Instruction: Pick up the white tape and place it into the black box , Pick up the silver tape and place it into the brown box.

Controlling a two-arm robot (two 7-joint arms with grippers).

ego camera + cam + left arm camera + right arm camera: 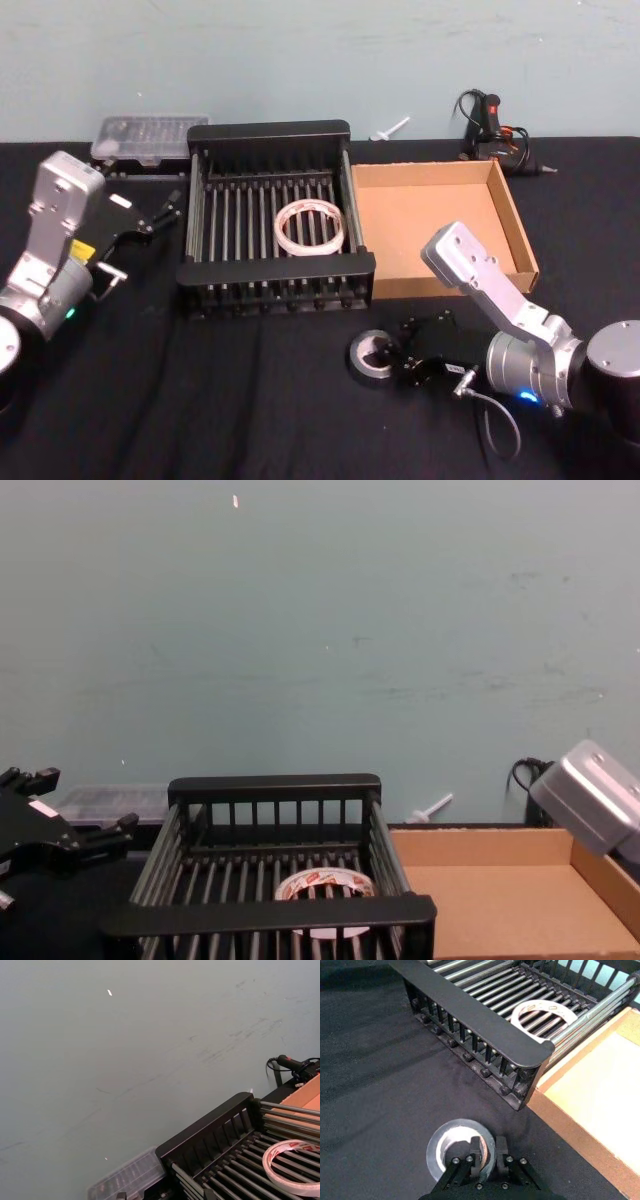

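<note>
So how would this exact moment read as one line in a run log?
white tape: in black box | right gripper: closing on silver tape, on table | brown box: empty | left gripper: open, idle

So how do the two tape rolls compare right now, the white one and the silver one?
The white tape lies flat on the barred floor of the black box; the silver tape lies on the black tablecloth in front of that box. The white tape has red print and sits free, while the silver tape is plain dark grey with a pale inner ring, and the right gripper is closing on its wall. Both are flat, similar-sized rings.
</note>
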